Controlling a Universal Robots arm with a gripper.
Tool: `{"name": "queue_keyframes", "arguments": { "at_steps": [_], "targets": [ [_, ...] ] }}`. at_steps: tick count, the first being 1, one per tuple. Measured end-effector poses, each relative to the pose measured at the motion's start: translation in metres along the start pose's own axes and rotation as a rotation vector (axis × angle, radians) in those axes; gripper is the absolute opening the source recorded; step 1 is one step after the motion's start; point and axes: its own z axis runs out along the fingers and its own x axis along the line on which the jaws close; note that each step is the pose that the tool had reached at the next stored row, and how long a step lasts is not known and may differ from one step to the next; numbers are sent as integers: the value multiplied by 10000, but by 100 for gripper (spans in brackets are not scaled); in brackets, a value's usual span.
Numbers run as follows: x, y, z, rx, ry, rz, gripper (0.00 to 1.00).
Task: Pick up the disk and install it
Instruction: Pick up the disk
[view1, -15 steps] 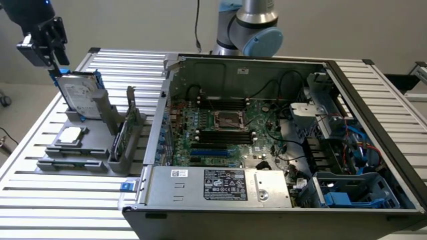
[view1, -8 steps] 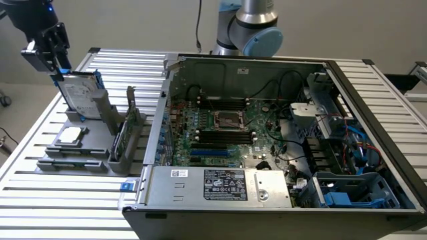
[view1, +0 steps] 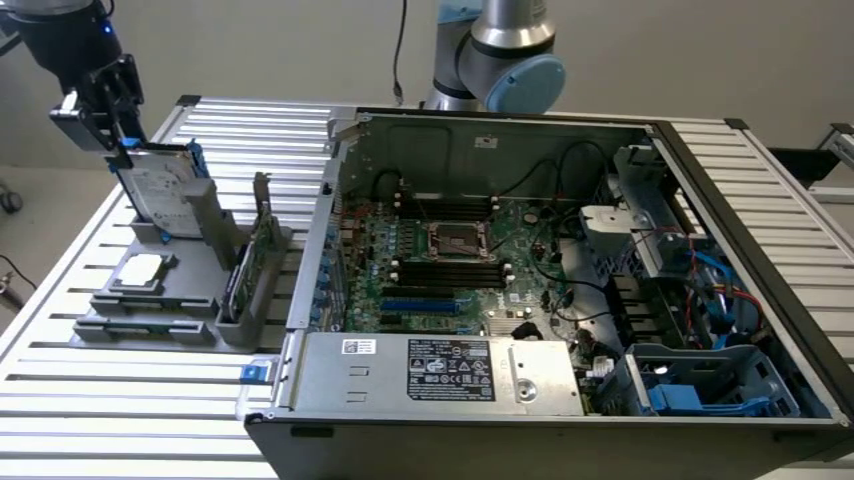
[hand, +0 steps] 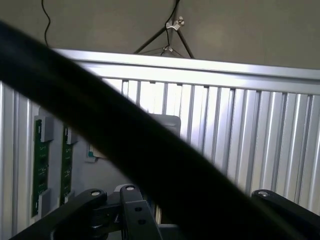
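The open computer case (view1: 747, 250) sits on the counter (view1: 80, 300), and the disk (view1: 163, 195) is not yet in it. The disk stands on edge in the grey stand (view1: 147, 320) at the exterior view's left, unlifted. My hand (view1: 110, 120) hangs just above its top edge, spread apart and gripping nothing. As I judge it, both pickup and installing remain.
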Motion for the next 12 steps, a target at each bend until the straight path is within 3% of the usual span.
{"name": "queue_keyframes", "arguments": {
  "at_steps": [12],
  "targets": [
    [-32, -4, 101, 20, 1, 57, 54]
  ]
}}
